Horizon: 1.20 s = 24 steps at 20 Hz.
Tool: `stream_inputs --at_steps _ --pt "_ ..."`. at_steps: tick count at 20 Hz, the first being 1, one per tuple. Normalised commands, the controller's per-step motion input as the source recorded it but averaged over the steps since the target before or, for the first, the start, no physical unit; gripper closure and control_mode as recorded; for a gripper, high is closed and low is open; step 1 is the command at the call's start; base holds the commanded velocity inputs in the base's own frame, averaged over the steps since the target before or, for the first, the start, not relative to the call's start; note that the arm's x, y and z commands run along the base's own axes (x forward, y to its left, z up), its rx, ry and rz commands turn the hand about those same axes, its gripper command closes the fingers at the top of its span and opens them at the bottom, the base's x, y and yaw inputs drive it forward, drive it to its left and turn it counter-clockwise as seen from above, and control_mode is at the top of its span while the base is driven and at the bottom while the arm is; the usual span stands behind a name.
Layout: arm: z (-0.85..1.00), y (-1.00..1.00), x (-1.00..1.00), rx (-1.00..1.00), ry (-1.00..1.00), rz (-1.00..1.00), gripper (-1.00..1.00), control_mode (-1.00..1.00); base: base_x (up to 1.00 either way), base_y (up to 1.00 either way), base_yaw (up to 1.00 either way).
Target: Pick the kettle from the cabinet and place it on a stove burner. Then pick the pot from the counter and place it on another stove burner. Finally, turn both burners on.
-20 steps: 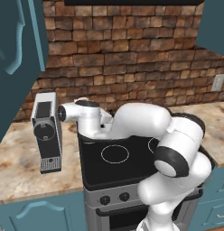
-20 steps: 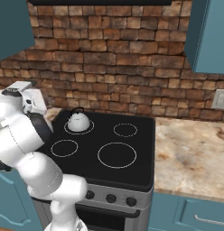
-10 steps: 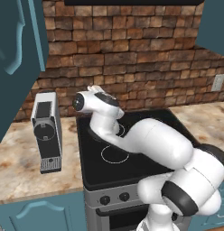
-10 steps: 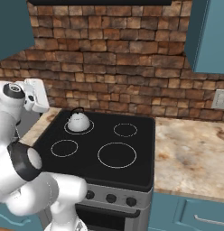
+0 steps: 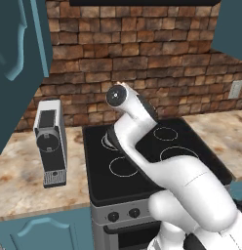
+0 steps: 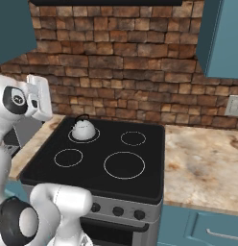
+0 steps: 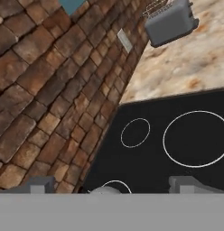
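My claw [image 7: 111, 185] is wide open and holds nothing, while the kettle [image 6: 84, 129] stands on the back-left burner ring of the black cooktop [image 6: 140, 166], at about 10 o'clock from the largest ring [image 6: 124, 165].

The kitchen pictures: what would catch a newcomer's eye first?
The big white robot arm bends over a glossy black cooktop, against a brown brick wall. A small silvery kettle sits on the back-left ring, and a grey coffee machine stands on the marbled counter left of the stove.
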Motion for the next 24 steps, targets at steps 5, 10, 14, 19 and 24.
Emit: stream_inputs --at_steps 5,10,14,19,24 --pt "0.57 -0.13 -0.83 0.16 -0.02 0.0 -1.0 -1.0 0.0 0.0 0.0" --pt "0.37 -0.01 -0.93 0.1 -0.01 0.0 -1.0 -1.0 0.0 0.0 0.0" --pt "0.14 -0.02 -0.87 0.07 -0.04 0.0 -1.0 -1.0 0.0 0.0 0.0" --pt "0.0 0.0 -0.14 0.02 0.0 0.0 -1.0 -1.0 0.0 0.0 0.0" --pt "0.0 0.0 -0.2 0.0 -0.05 -0.01 -1.0 1.0 -0.6 0.0 -0.04"
